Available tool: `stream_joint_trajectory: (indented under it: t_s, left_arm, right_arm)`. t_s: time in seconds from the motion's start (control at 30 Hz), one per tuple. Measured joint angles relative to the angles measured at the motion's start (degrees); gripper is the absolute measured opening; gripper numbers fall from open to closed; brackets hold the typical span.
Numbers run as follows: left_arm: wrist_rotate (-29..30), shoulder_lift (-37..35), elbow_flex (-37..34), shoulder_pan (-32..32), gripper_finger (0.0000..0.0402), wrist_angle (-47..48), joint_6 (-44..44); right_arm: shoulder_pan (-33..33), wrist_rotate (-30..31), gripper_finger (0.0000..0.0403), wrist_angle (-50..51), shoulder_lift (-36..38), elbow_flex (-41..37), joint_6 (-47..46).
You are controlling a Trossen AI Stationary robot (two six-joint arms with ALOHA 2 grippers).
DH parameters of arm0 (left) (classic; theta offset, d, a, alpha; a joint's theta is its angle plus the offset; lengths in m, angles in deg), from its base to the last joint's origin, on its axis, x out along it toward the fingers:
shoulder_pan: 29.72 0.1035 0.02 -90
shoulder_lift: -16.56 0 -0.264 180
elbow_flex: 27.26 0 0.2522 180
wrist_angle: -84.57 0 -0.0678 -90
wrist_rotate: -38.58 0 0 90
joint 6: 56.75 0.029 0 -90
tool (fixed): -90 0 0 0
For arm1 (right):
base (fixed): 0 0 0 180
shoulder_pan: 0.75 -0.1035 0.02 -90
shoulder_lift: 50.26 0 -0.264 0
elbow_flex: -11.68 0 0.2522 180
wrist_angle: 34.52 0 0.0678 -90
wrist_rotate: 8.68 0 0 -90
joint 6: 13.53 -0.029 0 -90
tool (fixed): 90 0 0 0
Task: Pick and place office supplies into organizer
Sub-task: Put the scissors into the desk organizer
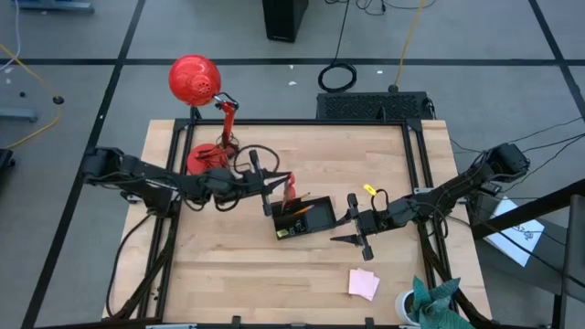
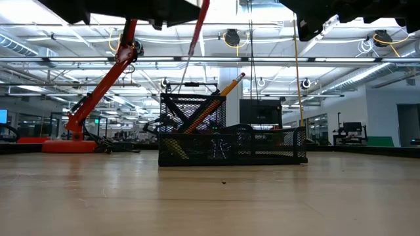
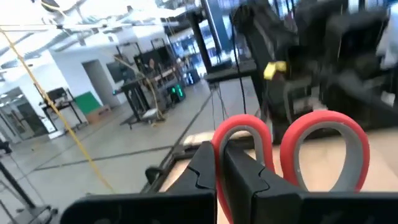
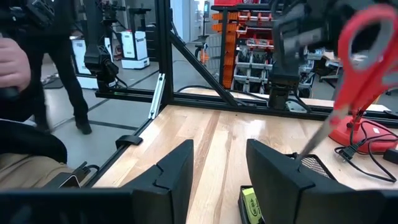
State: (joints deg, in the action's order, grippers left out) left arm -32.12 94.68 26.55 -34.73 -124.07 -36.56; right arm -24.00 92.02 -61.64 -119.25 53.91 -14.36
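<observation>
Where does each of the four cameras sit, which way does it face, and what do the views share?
High view: overhead, facing straight down; shows both arms, the left gripper shut on the red-handled scissors over the organizer, right gripper beside it.
Low view: table height, facing level across; arms enter from above.
Left wrist view: on the left arm, facing past its fingers clamping one scissor handle loop.
Right wrist view: on the right arm, facing past its open fingers toward the scissors.
Shared: the scissors show in all four; the organizer in the high, low and right wrist views.
</observation>
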Motion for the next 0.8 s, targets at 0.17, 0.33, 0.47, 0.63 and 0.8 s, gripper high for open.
stream_joint_trajectory:
  t_s: [0.17,0.33,0.47,0.63,0.8]
  left_arm:
    - [-2.0,3.2,0.1,2.3,0.0015,-2.9,0.2]
    - [-4.0,7.5,0.0,3.5,0.0007,-2.8,0.4]
    - [-4.1,10.6,0.0,3.5,0.0019,-3.3,1.4]
    - [-4.5,13.2,0.0,3.4,0.0007,-3.6,1.8]
    - [-4.4,14.4,0.1,3.2,0.0016,-3.5,1.3]
  right_arm:
    - [0.0,1.2,0.0139,0.2,0.0,0.0,0.0]
    - [0.0,1.4,0.0139,0.9,0.0,0.0,0.0]
    - [0.0,1.4,0.0139,1.2,0.0,0.0,0.2]
    - [0.0,1.5,0.0139,1.6,0.0,0.0,0.4]
    - [0.0,1.6,0.0139,1.7,0.0,0.0,0.5]
